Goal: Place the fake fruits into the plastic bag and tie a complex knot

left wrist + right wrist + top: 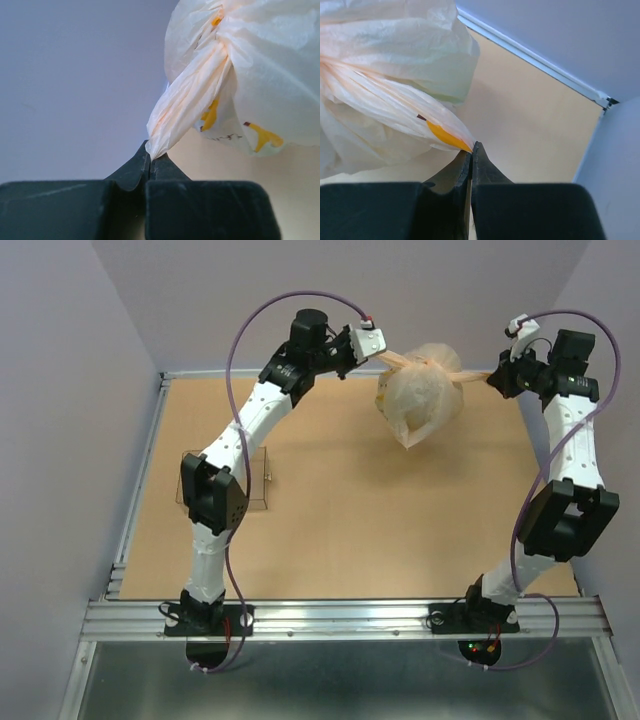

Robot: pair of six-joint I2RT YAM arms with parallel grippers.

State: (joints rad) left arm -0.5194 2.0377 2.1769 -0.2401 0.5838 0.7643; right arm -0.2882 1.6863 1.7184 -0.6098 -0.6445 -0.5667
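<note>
Two twisted tails of the plastic bag [420, 395] are pinched, one in the left gripper [382, 356], the other in the right gripper [491, 377], each claw pressed together on the film. The bag hangs between them above the bench [330, 530], near its far edge, right of centre.

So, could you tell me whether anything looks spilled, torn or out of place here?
Nothing stands out. The plastic bag hangs between the left gripper and the right gripper, each with jaws shut on a twisted tail; no tear shows, and nothing lies spilled on the table.
</note>
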